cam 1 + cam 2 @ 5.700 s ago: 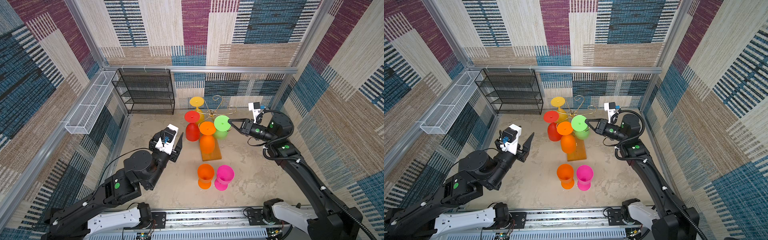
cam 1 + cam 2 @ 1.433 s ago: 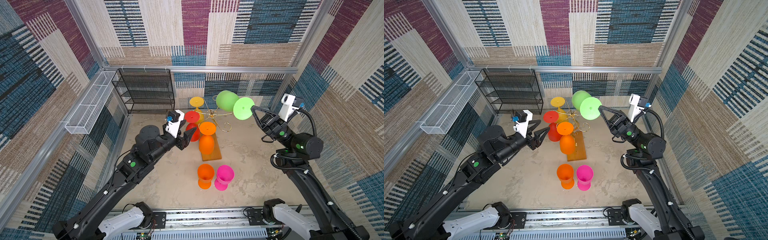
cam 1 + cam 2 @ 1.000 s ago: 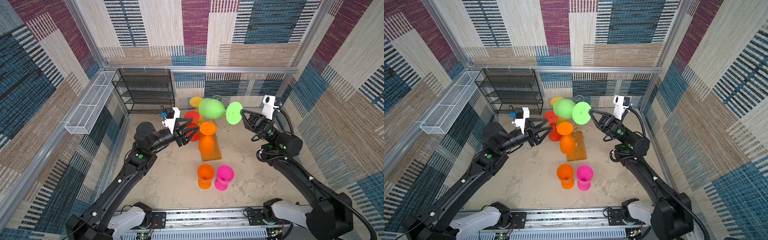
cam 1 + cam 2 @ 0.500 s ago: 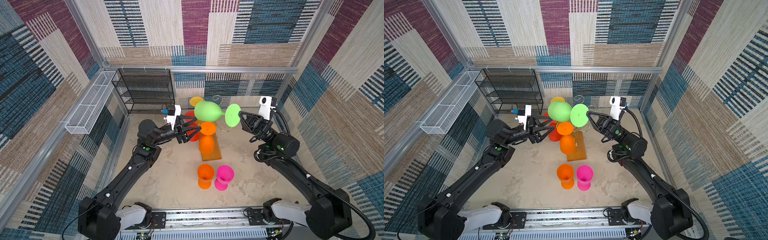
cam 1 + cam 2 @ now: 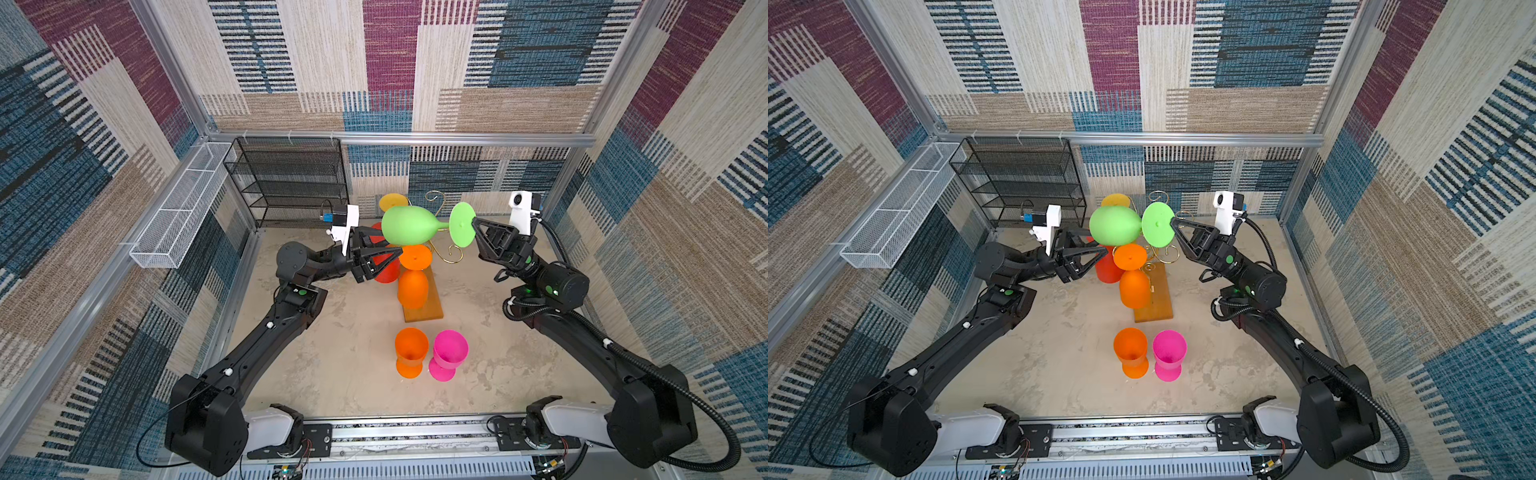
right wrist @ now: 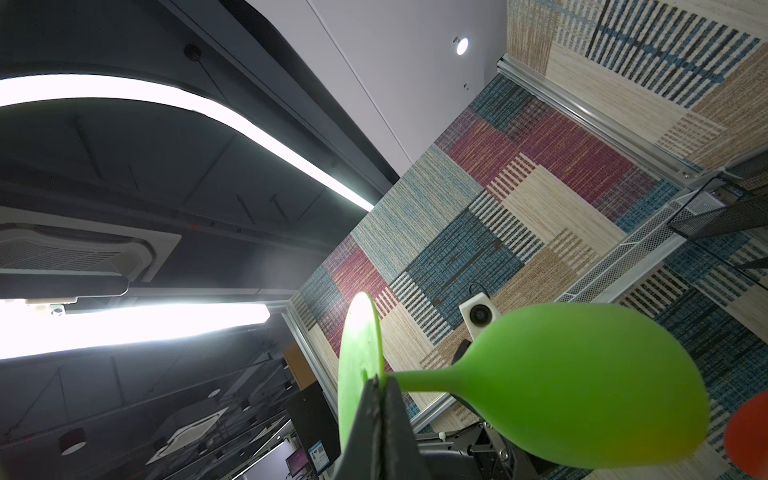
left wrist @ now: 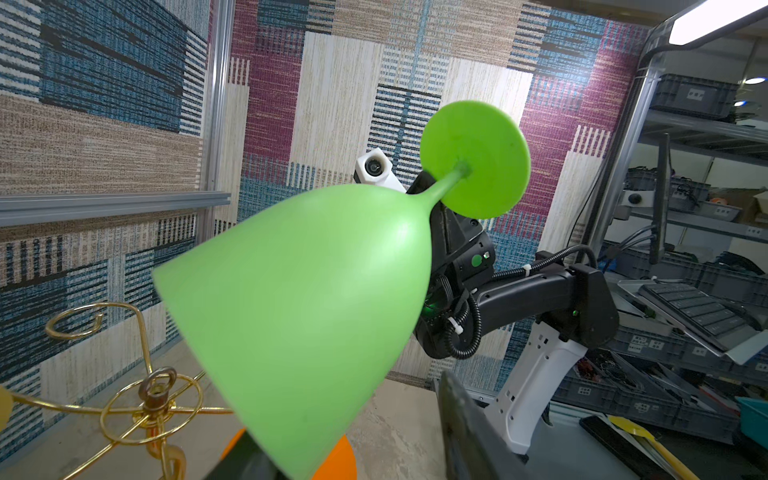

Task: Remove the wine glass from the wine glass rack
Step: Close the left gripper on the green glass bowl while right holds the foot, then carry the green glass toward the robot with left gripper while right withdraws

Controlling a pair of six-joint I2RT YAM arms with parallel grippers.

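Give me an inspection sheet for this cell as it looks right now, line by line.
Surface: tabletop mottled, no spills seen.
Job's things: green glass off the rack, held sideways in the air; three more glasses hang on it.
Clutter: orange glass and pink glass upright on the tabletop; black shelf and white basket back left.
Claws: right claw shut on the green glass's foot; left claw open at its bowl.
Cables: hose loops by the right arm; nothing snagged.
Surroundings: carpeted walls, metal frame.

Camera setup
Both top views are looking down; wrist views are facing, seemingly closely, the wine glass (image 7: 316, 299) at the right gripper (image 6: 382, 386).
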